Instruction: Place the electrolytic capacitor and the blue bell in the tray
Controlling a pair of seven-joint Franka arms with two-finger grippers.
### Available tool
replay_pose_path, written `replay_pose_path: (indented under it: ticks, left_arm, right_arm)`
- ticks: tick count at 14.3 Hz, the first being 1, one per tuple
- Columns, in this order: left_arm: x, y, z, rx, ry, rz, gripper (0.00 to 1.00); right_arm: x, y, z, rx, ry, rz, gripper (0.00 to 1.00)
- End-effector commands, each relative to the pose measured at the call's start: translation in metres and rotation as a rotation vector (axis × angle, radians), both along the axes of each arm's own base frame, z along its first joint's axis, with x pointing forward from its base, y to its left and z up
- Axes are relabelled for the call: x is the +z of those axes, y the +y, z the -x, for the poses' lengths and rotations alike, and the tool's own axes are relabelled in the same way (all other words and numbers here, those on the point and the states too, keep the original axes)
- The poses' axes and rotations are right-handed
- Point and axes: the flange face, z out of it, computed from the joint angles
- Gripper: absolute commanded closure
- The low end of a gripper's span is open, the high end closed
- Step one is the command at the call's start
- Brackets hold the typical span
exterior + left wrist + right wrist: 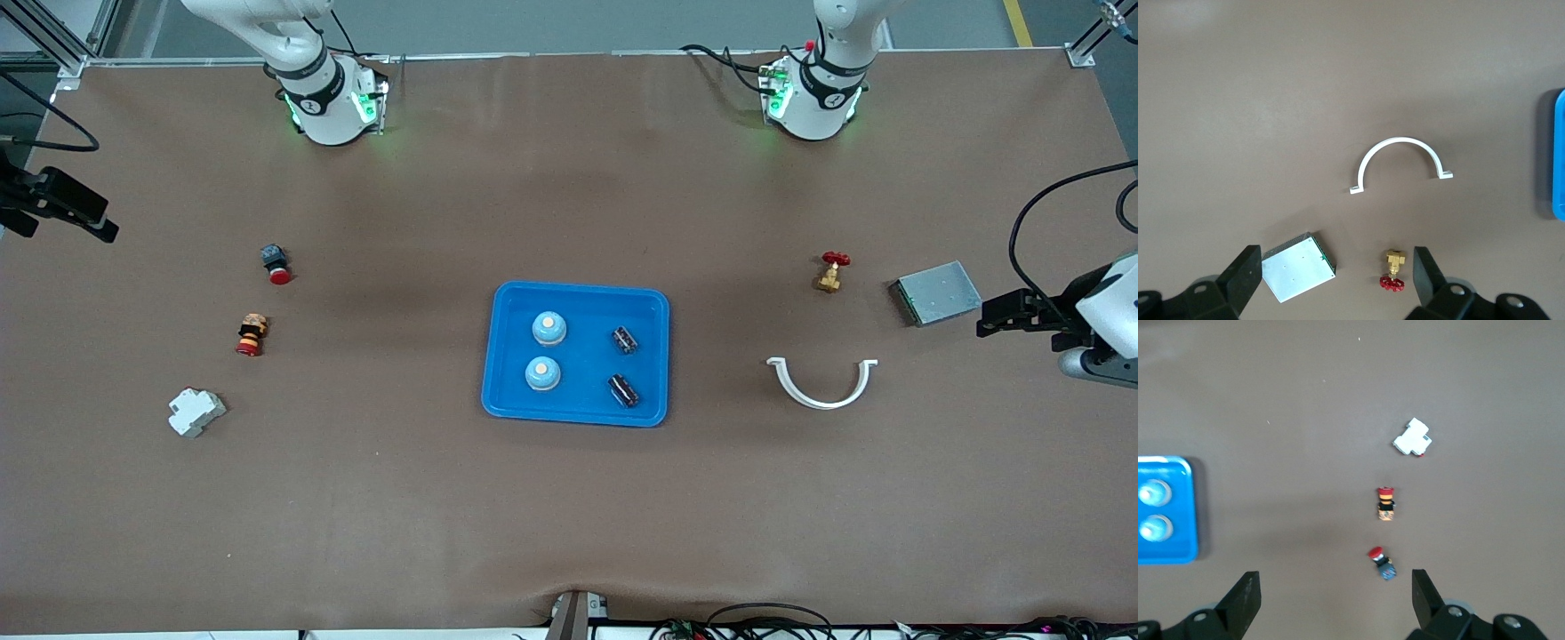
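- One tray (576, 409) lies at the middle of the table; it is bright blue, shallow, with rounded corners and a raised rim.
- Two blue bells lie in the tray, toward the right arm's end: the first blue bell (548, 327) farther from the front camera, the second blue bell (541, 373) nearer. Both are upright and apart from each other.
- Two electrolytic capacitors lie in the tray, toward the left arm's end: the first capacitor (625, 339) farther from the front camera, the second capacitor (623, 389) nearer. Both lie on their sides.
- The left gripper (1335, 283) hangs over the left arm's end of the table, fingers spread wide, holding nothing.
- Three other parts lie at that end: one white half-ring clamp (822, 382), one brass valve (830, 272) with a red handwheel, one grey metal plate (937, 292).
- The right gripper (1335, 600) hangs over the right arm's end of the table, fingers spread wide, holding nothing.
- Three other parts lie at that end: one white breaker (196, 412), one red-capped push button (275, 263), one banded red-tipped switch (252, 334).
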Motion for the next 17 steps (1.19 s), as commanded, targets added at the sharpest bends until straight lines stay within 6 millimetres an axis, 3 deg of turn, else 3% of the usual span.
replay_pose_path:
  ticks: [1, 7, 10, 15, 17]
  left_arm:
    - [0.024, -0.017, 0.012, 0.073, -0.014, -0.016, 0.00]
    - [0.030, -0.087, 0.025, 0.123, 0.002, -0.081, 0.00]
    - [0.037, -0.090, 0.033, 0.150, 0.003, -0.052, 0.00]
    - [0.041, -0.075, 0.048, 0.178, -0.010, -0.024, 0.00]
    - [0.041, -0.072, 0.063, 0.188, -0.045, -0.017, 0.00]
  right_arm:
    - [-0.001, 0.004, 0.002, 0.038, 0.032, 0.033, 0.00]
    - [-0.001, 0.018, 0.004, 0.064, 0.039, 0.021, 0.00]
    - [-0.001, 0.018, 0.007, 0.065, 0.057, 0.021, 0.00]
    - [-0.001, 0.015, 0.008, 0.087, 0.061, -0.030, 0.00]
    - [-0.001, 0.015, 0.007, 0.085, 0.056, -0.030, 0.00]
